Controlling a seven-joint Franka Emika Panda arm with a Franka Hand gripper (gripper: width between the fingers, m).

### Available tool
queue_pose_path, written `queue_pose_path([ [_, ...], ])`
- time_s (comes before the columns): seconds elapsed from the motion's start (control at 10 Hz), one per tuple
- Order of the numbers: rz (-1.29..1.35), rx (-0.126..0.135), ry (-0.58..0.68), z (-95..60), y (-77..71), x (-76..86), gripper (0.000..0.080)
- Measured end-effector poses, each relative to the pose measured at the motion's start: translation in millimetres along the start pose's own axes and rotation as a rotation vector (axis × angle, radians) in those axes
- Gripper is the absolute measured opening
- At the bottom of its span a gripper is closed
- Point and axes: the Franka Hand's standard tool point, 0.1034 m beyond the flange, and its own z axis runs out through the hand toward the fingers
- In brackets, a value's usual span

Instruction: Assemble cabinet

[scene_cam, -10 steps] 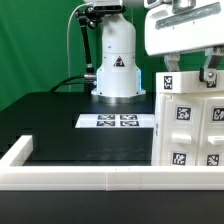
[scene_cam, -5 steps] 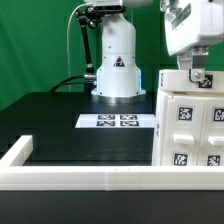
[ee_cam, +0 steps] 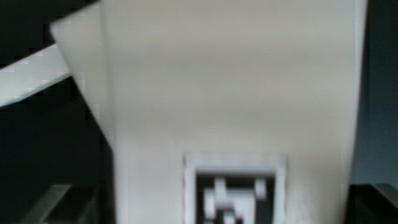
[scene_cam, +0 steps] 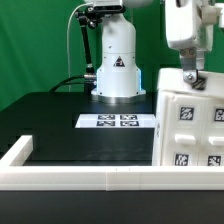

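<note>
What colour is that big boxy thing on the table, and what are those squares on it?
The cabinet is white, with black-and-white square marker tags; clearest in the exterior view.

You'll see the gripper (scene_cam: 190, 78) has turned at the wrist and now shows its narrow side. The white block it holds has turned on top of the cabinet, its top edge now slanting.

Exterior view: bright, even lighting, soft shadows, fairly sharp; low resolution. Wrist view: heavily blurred, the cabinet (ee_cam: 214, 90) out of focus, its marker tag (ee_cam: 228, 190) smeared, surroundings dark.
</note>
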Motion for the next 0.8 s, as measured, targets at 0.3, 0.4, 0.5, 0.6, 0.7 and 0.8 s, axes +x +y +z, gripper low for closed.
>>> queue_pose_path([
  [0.3,-0.065,0.002,-0.006,-2.2,-0.4,-1.6,0.0791],
  [0.4,-0.075,0.006,-0.017,-6.6,-1.6,-3.9,0.0797],
  [0.5,-0.083,0.014,-0.032,-13.7,-3.3,-7.4,0.0797],
  [0.6,-0.082,0.025,-0.053,-23.9,-6.0,-12.7,0.0796],
  [0.7,-0.082,0.03,-0.061,-29.1,-7.7,-15.3,0.0796],
  [0.8,-0.092,0.027,-0.058,-26.5,-6.7,-14.2,0.0796],
])
